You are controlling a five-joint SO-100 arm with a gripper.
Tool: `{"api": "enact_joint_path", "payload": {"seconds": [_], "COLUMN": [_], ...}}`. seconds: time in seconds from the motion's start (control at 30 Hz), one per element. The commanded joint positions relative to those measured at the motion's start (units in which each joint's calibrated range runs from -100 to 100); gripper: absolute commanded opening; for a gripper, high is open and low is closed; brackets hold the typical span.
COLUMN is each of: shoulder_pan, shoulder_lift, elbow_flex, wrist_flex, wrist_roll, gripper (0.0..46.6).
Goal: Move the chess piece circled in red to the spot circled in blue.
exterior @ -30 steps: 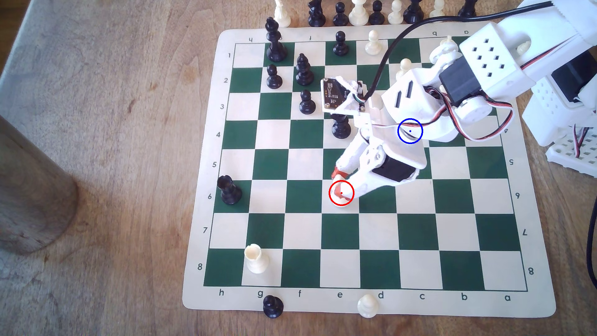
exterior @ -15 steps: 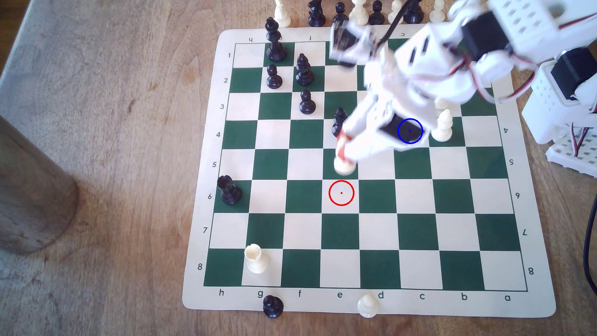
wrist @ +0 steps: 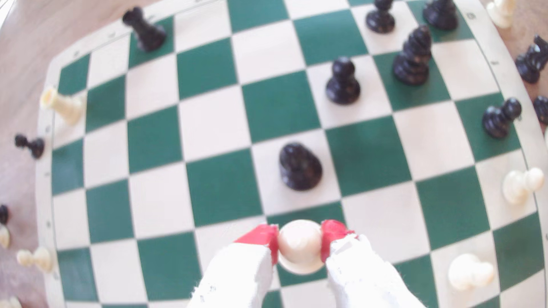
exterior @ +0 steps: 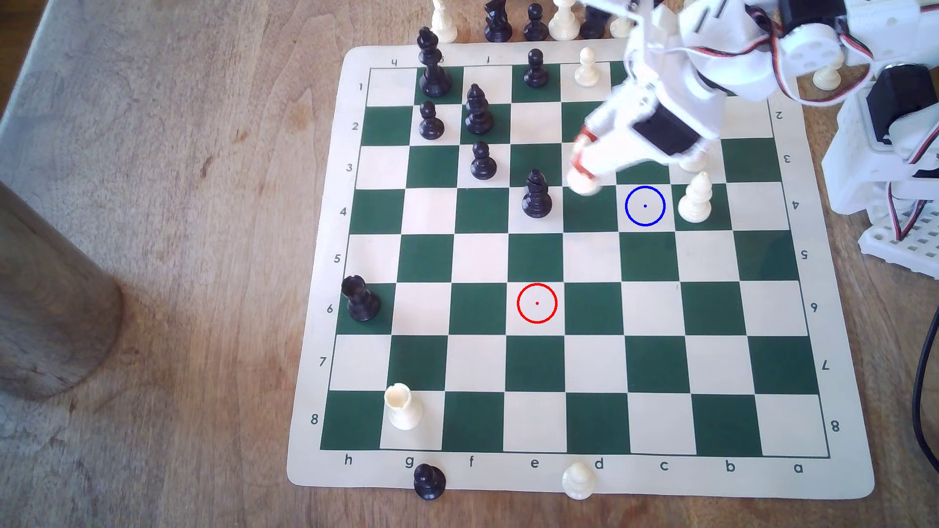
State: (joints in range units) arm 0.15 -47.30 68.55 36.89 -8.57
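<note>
Exterior view. I have the gripper (exterior: pixel 583 165) over the chessboard (exterior: pixel 574 477), toward the board's far edge, its red-padded fingertips (exterior: pixel 584 136) clamped on the cream bishop (exterior: pixel 584 182). The piece is blurred; its base hangs just below the fingertips, over the boundary of rows 3 and 4 in the d file, and I cannot tell whether it clears the board or touches it. The blue-ringed square (exterior: pixel 645 205) lies just beside the held piece, on the exterior view's right, bare. The red-ringed square (exterior: pixel 537 303) sits nearer the board's middle, bare as well. A black bishop (exterior: pixel 536 195) stands on the square to the exterior view's left of the held piece; a second cream bishop (exterior: pixel 695 199) stands on the green square at the blue ring's other side. A cream rook (exterior: pixel 403 406) stands near the board's near corner at the exterior view's left, and a black rook (exterior: pixel 360 298) at the h-file edge.

Wrist view. I see the gripper (wrist: pixel 300 245) closed narrowly on the cream bishop (wrist: pixel 300 247), seen from above as a round pale dome, with one red pad (wrist: pixel 268 241) pressed against each side of it. The held piece hangs over a green square of the chessboard (wrist: pixel 44 189). The black bishop (wrist: pixel 299 166) stands on a cream square near the fingertips, apart from them.
</note>
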Motion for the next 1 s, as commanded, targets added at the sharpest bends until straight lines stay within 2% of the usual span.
{"api": "enact_joint_path", "payload": {"seconds": [0.0, 0.23, 0.83, 0.97], "shoulder_pan": [0.9, 2.5, 0.0, 0.1], "shoulder_lift": [-4.8, -7.5, -8.5, -8.5], "elbow_flex": [2.3, 6.1, 9.8, 9.8], "wrist_flex": [1.4, 4.1, 3.8, 3.8], "wrist_roll": [0.8, 2.0, 0.8, 0.7], "gripper": [0.3, 0.3, 0.3, 5.7]}}
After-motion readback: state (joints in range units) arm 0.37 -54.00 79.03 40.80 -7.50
